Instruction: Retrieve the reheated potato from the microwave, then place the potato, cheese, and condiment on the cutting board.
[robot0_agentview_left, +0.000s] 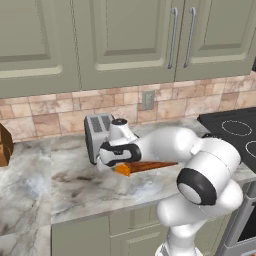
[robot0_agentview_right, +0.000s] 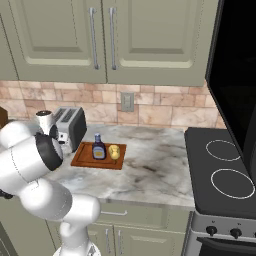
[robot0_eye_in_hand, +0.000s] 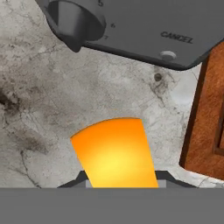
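The orange cheese (robot0_eye_in_hand: 114, 153) wedge rests low over the marble counter, and my gripper (robot0_eye_in_hand: 120, 179) is shut on it, one fingertip against each side. From the left base view the gripper (robot0_agentview_left: 121, 164) points down at the cheese (robot0_agentview_left: 123, 169), just left of the cutting board (robot0_agentview_left: 150, 165). The reddish-brown cutting board (robot0_agentview_right: 82, 159) carries the purple-blue condiment (robot0_agentview_right: 99, 148) bottle and the yellow potato (robot0_agentview_right: 114, 151), side by side. The board's edge (robot0_eye_in_hand: 205, 122) stands just right of the cheese. The black microwave (robot0_agentview_right: 235, 75) fills the upper right.
A silver toaster (robot0_agentview_left: 97, 131) stands right behind the gripper, its knob and front panel (robot0_eye_in_hand: 131, 26) close above the cheese. A black stovetop (robot0_agentview_right: 225, 170) lies to the right. Open counter (robot0_agentview_left: 75, 185) spreads in front and to the left.
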